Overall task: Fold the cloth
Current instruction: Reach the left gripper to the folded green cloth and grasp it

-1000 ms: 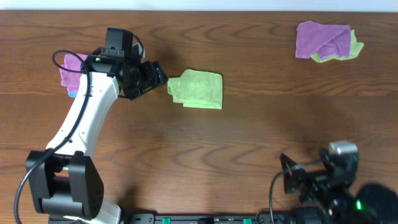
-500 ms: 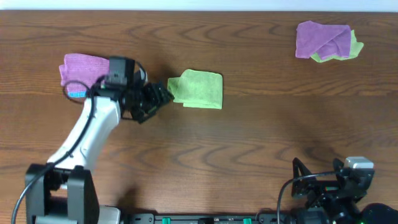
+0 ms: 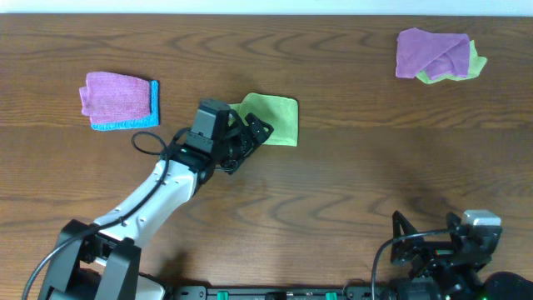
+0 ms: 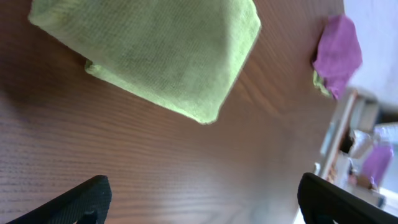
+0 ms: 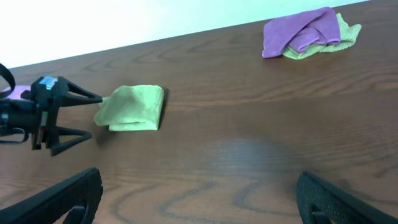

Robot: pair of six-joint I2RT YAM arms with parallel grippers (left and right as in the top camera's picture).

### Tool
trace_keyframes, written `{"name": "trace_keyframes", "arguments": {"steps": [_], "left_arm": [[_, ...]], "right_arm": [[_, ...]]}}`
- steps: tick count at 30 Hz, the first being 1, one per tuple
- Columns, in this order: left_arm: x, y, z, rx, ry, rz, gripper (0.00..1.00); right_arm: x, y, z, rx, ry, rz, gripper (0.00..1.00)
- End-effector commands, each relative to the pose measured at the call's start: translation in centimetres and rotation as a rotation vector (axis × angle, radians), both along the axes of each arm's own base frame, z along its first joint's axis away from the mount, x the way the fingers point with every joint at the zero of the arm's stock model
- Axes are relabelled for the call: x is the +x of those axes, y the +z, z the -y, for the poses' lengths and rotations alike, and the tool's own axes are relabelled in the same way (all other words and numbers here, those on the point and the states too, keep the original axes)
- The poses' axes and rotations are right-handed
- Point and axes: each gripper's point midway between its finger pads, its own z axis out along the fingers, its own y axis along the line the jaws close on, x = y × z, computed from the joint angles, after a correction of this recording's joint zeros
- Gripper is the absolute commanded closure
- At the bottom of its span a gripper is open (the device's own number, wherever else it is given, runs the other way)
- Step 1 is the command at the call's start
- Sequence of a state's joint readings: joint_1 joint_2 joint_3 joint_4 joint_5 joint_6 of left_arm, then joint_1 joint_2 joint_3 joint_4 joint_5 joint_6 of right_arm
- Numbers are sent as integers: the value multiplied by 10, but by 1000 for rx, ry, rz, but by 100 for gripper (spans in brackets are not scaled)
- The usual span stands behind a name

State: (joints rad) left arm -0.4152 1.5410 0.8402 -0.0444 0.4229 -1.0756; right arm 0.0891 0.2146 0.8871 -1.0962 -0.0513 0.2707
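Folded green cloth (image 3: 273, 119) lies flat on tabletop (image 3: 350, 167), upper middle. L gripper (image 3: 250, 143) sits just beside its near-left corner, fingers (image 4: 87, 196) spread wide, nothing btwn them. R gripper (image 3: 400, 242) at near-right edge, well apart from cloth, fingers (image 5: 68, 196) also spread, empty. Purple-on-blue stack (image 3: 121, 102) far left; purple/green pile (image 3: 439, 56) far right.

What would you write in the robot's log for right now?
cloth: green, folded | left jaws: open, empty, beside cloth | right jaws: open, empty, away from cloth | fold: looks done
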Motion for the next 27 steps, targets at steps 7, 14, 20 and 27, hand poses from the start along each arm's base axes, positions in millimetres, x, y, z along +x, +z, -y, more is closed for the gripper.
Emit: {"name": "trace_keyframes", "arguments": {"steps": [7,14,20,27], "left_arm": [[24,-27,-1,25,176,-9,4],[38,-40,6,-25,221,-10,3],[41,-51,1,1,250,-18,3],[42,-69,1,-7,283,-63,3]], "right_arm": [[1,-2,3,7,-23,-6,1],[1,-2,3,7,-22,-6,1],[1,-2,3,7,-22,-6,1],[1,-2,3,7,-23,-6,1]]}}
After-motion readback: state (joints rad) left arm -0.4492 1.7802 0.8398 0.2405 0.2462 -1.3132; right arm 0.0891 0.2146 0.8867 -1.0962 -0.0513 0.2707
